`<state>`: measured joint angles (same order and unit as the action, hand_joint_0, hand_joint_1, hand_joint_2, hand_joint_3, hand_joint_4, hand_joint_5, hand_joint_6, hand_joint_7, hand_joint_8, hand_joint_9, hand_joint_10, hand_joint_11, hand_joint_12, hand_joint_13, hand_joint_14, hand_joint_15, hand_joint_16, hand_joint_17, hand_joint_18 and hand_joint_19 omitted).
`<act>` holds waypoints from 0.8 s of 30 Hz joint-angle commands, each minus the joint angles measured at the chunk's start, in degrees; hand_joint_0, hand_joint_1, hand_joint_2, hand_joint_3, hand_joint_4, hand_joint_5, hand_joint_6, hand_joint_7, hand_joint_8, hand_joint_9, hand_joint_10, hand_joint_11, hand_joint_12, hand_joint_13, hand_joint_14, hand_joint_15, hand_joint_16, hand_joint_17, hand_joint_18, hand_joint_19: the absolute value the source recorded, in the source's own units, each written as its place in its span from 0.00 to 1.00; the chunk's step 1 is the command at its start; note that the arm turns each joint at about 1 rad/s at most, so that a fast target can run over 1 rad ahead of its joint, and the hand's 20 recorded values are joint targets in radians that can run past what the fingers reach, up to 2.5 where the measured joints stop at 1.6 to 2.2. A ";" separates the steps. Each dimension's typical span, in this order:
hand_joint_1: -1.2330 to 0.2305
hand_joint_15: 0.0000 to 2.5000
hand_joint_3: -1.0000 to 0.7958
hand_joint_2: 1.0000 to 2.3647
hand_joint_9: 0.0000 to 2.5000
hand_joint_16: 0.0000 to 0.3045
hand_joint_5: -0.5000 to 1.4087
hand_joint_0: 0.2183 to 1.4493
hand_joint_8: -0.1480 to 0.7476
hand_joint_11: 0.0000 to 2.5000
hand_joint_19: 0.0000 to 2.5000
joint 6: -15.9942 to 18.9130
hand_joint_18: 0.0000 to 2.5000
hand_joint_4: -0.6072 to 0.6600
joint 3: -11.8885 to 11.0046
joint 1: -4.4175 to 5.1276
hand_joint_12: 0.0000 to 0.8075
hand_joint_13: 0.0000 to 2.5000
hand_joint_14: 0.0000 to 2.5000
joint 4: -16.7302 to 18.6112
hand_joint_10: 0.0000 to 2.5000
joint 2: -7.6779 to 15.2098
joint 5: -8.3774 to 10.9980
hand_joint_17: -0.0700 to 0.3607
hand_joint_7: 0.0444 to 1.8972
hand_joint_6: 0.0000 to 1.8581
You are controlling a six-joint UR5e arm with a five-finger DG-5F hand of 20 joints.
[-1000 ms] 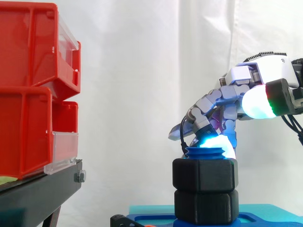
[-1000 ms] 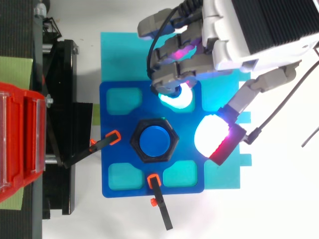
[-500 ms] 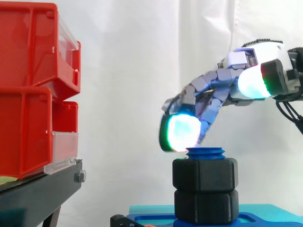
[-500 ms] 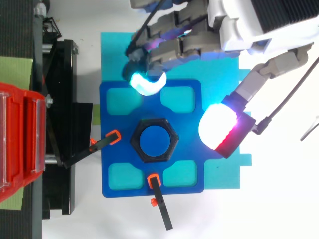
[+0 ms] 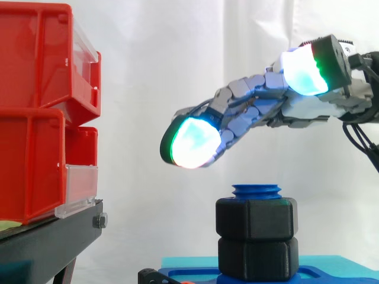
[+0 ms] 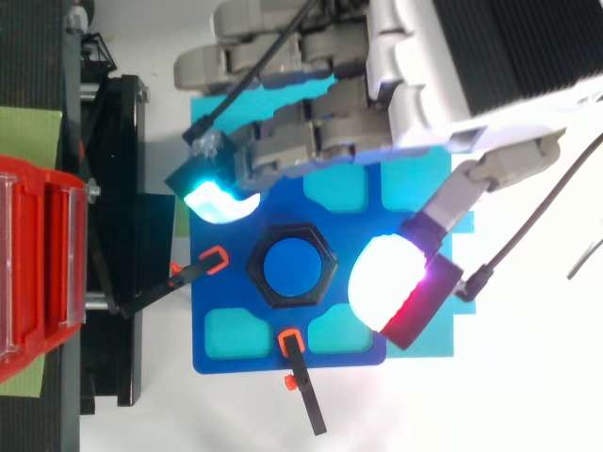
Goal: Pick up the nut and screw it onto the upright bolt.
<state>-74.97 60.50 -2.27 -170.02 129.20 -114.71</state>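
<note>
Hand (image 5: 317, 109) hangs above the black nut (image 5: 256, 219), clear of it, fingers stretched out, holding nothing. Nut sits round the upright blue bolt (image 5: 256, 191); only the bolt tip shows. Hex block (image 5: 256, 257) beneath, its foot hidden behind the blue plate (image 6: 236, 282).

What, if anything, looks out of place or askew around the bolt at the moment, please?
Nothing stands out. The black nut sits level on the upright blue bolt, and the blue base plate lies flat. The robot hand hovers above with straight fingers, holding nothing.
</note>
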 commanded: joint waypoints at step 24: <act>0.82 0.00 0.28 0.00 0.11 0.12 0.21 0.22 0.39 0.00 0.00 1.84 0.00 0.65 3.84 1.92 0.39 0.00 0.00 2.50 0.00 0.17 1.59 0.36 0.46 0.27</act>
<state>-73.09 64.32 -0.20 -167.52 129.37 -113.04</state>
